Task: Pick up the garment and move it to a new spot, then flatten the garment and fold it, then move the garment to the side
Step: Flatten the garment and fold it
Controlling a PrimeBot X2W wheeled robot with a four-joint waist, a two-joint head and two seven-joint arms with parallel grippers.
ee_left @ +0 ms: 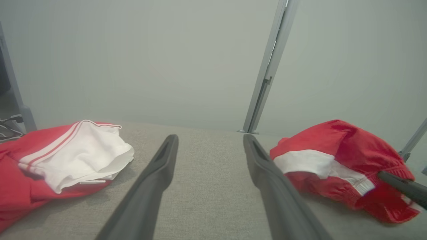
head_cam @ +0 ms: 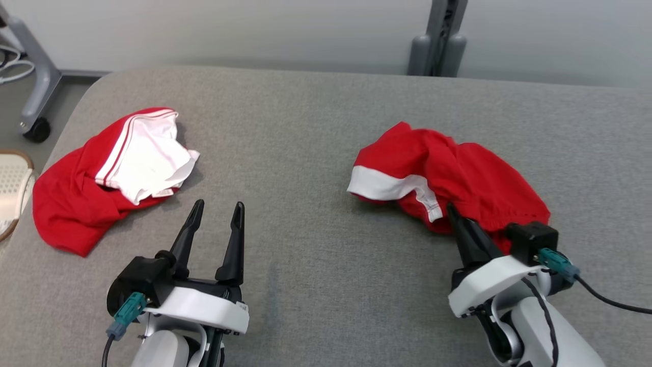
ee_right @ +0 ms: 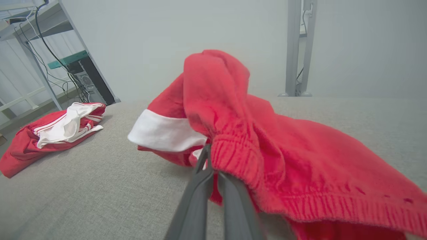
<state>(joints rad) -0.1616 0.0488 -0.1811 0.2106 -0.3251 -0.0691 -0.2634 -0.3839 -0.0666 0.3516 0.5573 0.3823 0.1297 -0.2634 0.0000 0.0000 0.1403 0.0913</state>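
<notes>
A crumpled red garment (head_cam: 458, 173) with a white band lies on the right of the grey table (head_cam: 316, 127). My right gripper (head_cam: 452, 210) is shut on its near elastic edge; in the right wrist view the fingers (ee_right: 200, 180) pinch the red cloth (ee_right: 267, 150) at its waistband. The same garment (ee_left: 333, 140) shows at the right of the left wrist view, with a right finger (ee_left: 400, 185) reaching into it. My left gripper (head_cam: 219, 206) stands open above bare table at the lower left, with nothing between its fingers (ee_left: 156, 173).
A second red and white garment (head_cam: 76, 193) lies bunched at the table's left edge, left of my left gripper. A pale basket (head_cam: 10, 183) sits beyond that edge. A grey post (head_cam: 438, 35) stands behind the table, and a wheeled stand (head_cam: 35, 92) at the far left.
</notes>
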